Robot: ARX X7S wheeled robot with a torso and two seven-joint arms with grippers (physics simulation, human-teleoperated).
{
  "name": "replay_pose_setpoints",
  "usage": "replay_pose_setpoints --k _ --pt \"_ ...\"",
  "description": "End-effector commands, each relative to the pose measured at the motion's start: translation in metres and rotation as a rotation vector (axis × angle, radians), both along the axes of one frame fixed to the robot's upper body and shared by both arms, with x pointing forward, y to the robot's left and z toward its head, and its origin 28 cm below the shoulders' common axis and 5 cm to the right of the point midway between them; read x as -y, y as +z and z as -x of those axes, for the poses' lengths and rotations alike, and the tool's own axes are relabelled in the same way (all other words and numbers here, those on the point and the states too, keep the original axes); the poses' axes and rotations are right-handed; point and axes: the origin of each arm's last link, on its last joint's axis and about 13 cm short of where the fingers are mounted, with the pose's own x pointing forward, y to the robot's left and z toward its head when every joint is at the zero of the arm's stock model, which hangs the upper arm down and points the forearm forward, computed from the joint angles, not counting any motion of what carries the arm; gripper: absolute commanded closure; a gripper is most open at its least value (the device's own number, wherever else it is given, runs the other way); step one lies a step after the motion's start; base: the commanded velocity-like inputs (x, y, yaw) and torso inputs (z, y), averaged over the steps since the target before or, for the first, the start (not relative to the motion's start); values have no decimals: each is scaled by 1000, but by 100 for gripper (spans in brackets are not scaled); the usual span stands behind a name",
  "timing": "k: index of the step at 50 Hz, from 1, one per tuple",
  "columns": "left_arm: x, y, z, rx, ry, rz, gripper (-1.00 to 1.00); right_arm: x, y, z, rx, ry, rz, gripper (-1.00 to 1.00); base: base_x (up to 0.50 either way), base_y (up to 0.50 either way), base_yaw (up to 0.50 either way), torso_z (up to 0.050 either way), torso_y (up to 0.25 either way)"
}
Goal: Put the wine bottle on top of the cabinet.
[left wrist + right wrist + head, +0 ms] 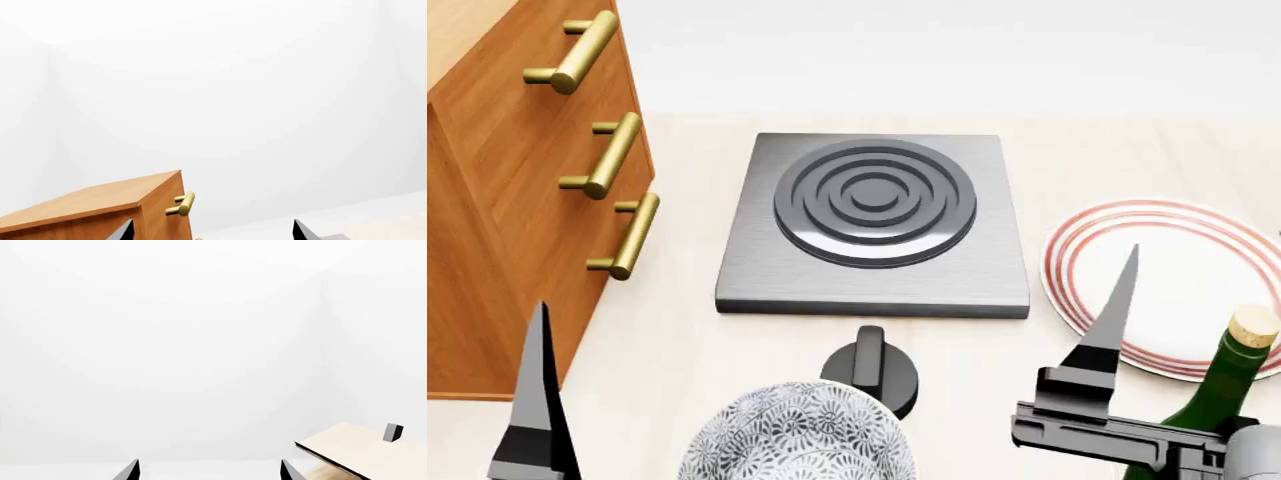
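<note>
White walls back your pale counter [667, 340]; the cabinet [494, 220] stands far left, the wine bottle [1222, 385] upright far right beside your right gripper [209, 471]. Both grippers, left gripper [211, 231] included, gape wide, empty.

Bare cabinet [507, 230] top; stove [874, 225], plate [1174, 285] alongside.

Bright, even light is washing all three renders; soft shadows are pooling under the burner plate [874, 225], everything staying sharp, walls nearly blown-out white.
</note>
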Motion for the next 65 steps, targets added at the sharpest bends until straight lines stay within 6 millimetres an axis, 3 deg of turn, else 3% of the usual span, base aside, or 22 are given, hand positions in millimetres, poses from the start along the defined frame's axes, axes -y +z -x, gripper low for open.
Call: replay_pose_setpoints --k 1,16,32,54,65 --pt "1 1 0 2 -2 1 -100 6 -11 -11 -49 -7 -32 -100 0 0 0 0 0" --pt "1 0 0 -2 -5 -3 -100 19 -30 -27 -115 -49 -78 -100 0 0 0 0 0" --pt "1 0 0 -1 -3 -4 -100 29 -28 -34 -115 -83 -116 -100 0 0 0 0 0" --pt "1 0 0 -3 2 -4 -100 35 -51 -54 -203 -92 -113 -100 0 0 0 0 0" --pt "1 -1 0 -5 1 -3 -100 38 -51 -59 -215 -102 -122 -100 0 0 0 0 0"
